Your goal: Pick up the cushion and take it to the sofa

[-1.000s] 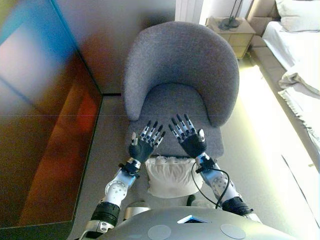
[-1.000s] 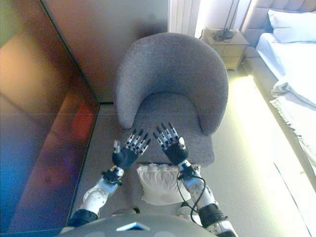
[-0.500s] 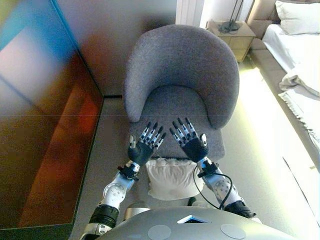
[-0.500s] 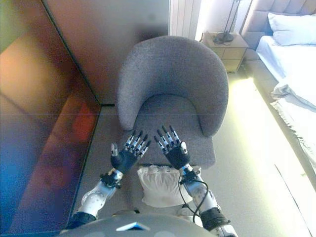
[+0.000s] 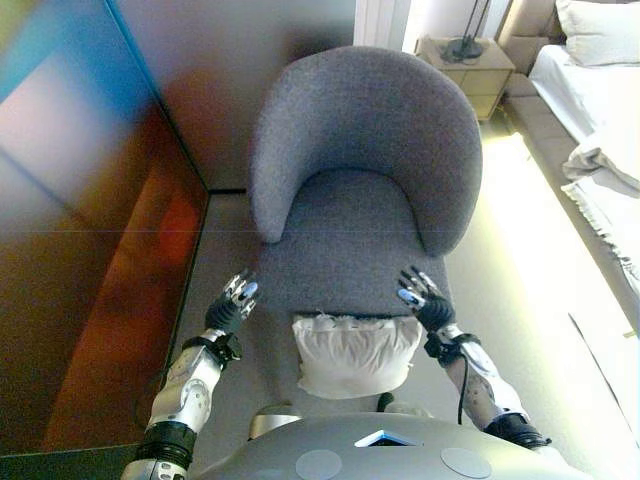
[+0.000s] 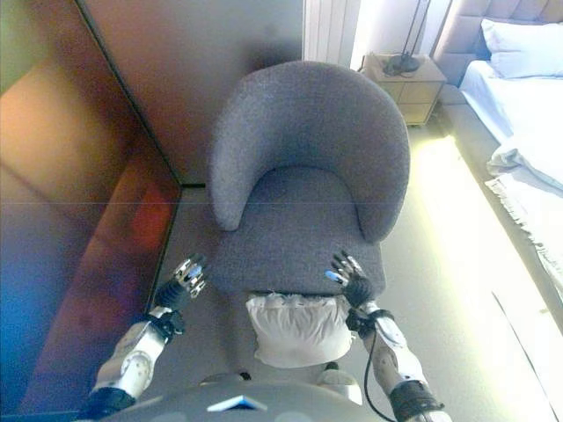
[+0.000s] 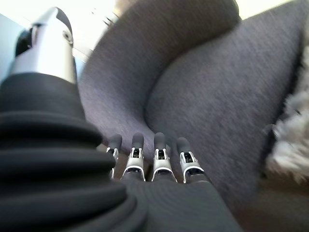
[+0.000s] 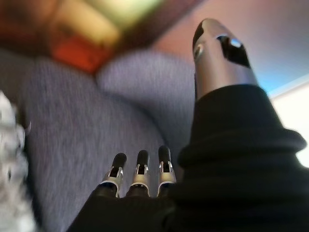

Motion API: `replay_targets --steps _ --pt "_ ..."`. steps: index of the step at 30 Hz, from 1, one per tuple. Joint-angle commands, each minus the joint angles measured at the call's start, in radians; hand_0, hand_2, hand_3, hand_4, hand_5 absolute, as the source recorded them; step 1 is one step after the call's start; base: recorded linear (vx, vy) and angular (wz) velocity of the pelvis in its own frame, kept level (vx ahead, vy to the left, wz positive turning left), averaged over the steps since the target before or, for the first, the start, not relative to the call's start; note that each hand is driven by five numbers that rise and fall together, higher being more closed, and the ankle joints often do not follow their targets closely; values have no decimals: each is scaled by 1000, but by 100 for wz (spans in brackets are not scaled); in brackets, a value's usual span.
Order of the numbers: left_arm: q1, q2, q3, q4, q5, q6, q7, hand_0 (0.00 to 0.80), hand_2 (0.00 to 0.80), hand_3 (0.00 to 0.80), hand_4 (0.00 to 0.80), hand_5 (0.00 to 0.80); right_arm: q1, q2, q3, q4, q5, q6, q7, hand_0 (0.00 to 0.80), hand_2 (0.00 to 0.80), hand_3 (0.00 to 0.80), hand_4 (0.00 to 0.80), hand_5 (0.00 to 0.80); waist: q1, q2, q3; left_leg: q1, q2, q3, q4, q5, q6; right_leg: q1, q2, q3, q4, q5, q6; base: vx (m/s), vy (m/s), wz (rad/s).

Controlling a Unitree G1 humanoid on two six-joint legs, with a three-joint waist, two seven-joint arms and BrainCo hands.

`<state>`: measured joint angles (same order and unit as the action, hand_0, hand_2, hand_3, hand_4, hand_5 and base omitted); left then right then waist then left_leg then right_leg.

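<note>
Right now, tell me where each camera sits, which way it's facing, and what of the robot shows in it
Left eye view: on the head, facing down at the grey armchair, white cushion, left hand and right hand.
Right eye view: beside it, the same scene, slightly offset.
Left wrist view: along the left hand's straight fingers toward the seat.
Right wrist view: along the right hand's fingers toward the seat.
Both wrist views share the armchair and the cushion's edge.

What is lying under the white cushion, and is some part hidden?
The cushion lies against the grey chair's seat front edge, over the floor. What lies directly beneath it is covered.
</note>
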<state>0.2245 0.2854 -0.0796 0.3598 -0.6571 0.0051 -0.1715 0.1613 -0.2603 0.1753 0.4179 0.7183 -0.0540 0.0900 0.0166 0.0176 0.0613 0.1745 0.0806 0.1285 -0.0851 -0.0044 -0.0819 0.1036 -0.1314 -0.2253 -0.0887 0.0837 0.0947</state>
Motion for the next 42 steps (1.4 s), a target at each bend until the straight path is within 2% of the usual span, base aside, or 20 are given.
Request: replay_targets --steps 1,6,9,10,12,15,16,17,19,21,22,23,25,26,28,30,32,34,37,42 --pt "-39 37 9 -30 54 -66 15 0 0 0 0 0 -63 45 -7 -15 -51 -49 -29 0 0 0 0 0 23 -47 50 -55 -11 32 103 -85 47 -8 -81 -10 95 -72 69 -3 -133 -1" --pt "-63 41 -10 1 52 -85 37 0 0 0 0 0 -57 26 5 -27 -46 -18 -31 0 0 0 0 0 9 -53 68 -92 14 1 181 -89 31 -26 -55 22 148 -109 37 -12 -141 3" --pt "-81 30 -21 -8 24 -89 54 0 0 0 0 0 -62 -2 7 -16 -58 -8 -8 0 0 0 0 0 8 -64 93 -143 19 -14 315 -105 20 -29 -38 23 157 -119 4 1 -114 13" --pt "-82 28 -23 -3 20 -92 56 0 0 0 0 0 -62 -12 7 -17 -55 -2 -16 0 0 0 0 0 9 -65 103 -174 23 -10 379 -75 12 -26 -29 18 157 -121 -9 23 -51 22" --pt "-84 25 -30 1 22 -94 40 0 0 0 0 0 -61 -17 7 -10 -38 1 -30 0 0 0 0 0 14 -59 114 -225 13 6 420 -36 2 -19 -21 5 160 -121 -15 36 15 31" --pt "-96 27 -42 -4 26 -89 4 0 0 0 0 0 -78 -9 5 10 9 -11 -51 0 0 0 0 0 29 -39 134 -297 2 91 339 3 3 -4 -27 -13 179 -143 3 38 96 31" --pt "-97 28 -44 -4 26 -88 2 0 0 0 0 0 -79 -8 5 11 11 -13 -55 0 0 0 0 0 31 -38 136 -303 2 98 332 6 5 -3 -29 -14 183 -146 4 22 77 20" --pt "-104 30 -45 1 24 -87 -1 0 0 0 0 0 -92 -8 9 20 24 -18 -71 0 0 0 0 0 42 -38 143 -334 7 79 337 20 8 -4 -38 -11 198 -154 6 3 103 6" --pt "-125 29 -44 29 27 -83 -5 0 0 0 0 0 -125 7 15 67 42 -31 -82 0 0 0 0 0 59 -36 138 -307 -27 60 291 -28 51 -13 -76 -22 269 -184 27 42 179 -3" --pt "-126 37 -52 45 58 -94 2 0 0 0 0 0 -124 29 6 77 33 -23 -81 0 0 0 0 0 65 -32 141 -275 -46 73 284 -57 82 -68 -148 -41 447 -152 38 158 197 -18" --pt "-119 39 -55 45 56 -82 11 0 0 0 0 0 -114 35 1 70 8 -1 -104 0 0 0 0 0 64 -32 148 -253 -59 64 306 -100 89 -106 -201 -32 564 -137 45 219 138 -18" --pt "-118 43 -47 45 49 -63 10 0 0 0 0 0 -106 38 -2 70 -6 14 -118 0 0 0 0 0 65 -30 152 -246 -61 68 320 -113 94 -124 -237 -27 608 -108 40 237 74 -5" --pt "-121 52 -38 57 61 -55 5 0 0 0 0 0 -97 46 2 111 -39 7 -127 0 0 0 0 0 67 -28 164 -234 -50 76 349 -135 89 -133 -278 -28 560 -76 36 119 -82 4" --pt "-135 59 -46 68 61 -61 10 0 0 0 0 0 -109 47 4 152 -48 -4 -134 0 0 0 0 0 68 -29 170 -248 -41 77 363 -122 87 -138 -290 -31 477 -30 34 34 -250 11" --pt "-170 66 -67 86 52 -75 27 0 0 0 0 0 -147 44 8 203 -46 -13 -155 0 0 0 0 0 68 -36 185 -275 -30 62 399 -144 73 -163 -305 -10 355 20 56 -28 -276 25" --pt "-244 76 -99 128 19 -107 58 0 0 0 0 0 -228 29 10 283 -25 -33 -180 0 0 0 0 0 58 -49 218 -330 -9 24 440 -167 54 -245 -317 49 243 86 91 -128 -409 19" --pt "-300 82 -113 152 4 -117 78 0 0 0 0 0 -290 19 10 332 -3 -42 -188 0 0 0 0 0 58 -47 247 -379 30 -9 487 -178 40 -284 -314 66 237 85 101 -113 -372 1" --pt "-331 78 -122 168 8 -138 113 0 0 0 0 0 -334 6 19 357 -6 -40 -202 0 0 0 0 0 69 -51 271 -458 94 -28 557 -169 12 -288 -300 28 251 50 110 -55 -352 21" --pt "-356 85 -135 160 -21 -151 143 0 0 0 0 0 -367 -14 33 331 -12 -30 -231 0 0 0 0 0 73 -48 302 -518 144 -49 564 -132 -21 -344 -298 6 330 37 115 -109 -224 -23" --pt "-409 63 -162 197 -44 -194 146 0 0 0 0 0 -406 -57 17 343 -19 -52 -236 0 0 0 0 0 59 -25 344 -578 145 -65 560 -97 -37 -431 -311 23 416 -6 115 -71 -37 -12"
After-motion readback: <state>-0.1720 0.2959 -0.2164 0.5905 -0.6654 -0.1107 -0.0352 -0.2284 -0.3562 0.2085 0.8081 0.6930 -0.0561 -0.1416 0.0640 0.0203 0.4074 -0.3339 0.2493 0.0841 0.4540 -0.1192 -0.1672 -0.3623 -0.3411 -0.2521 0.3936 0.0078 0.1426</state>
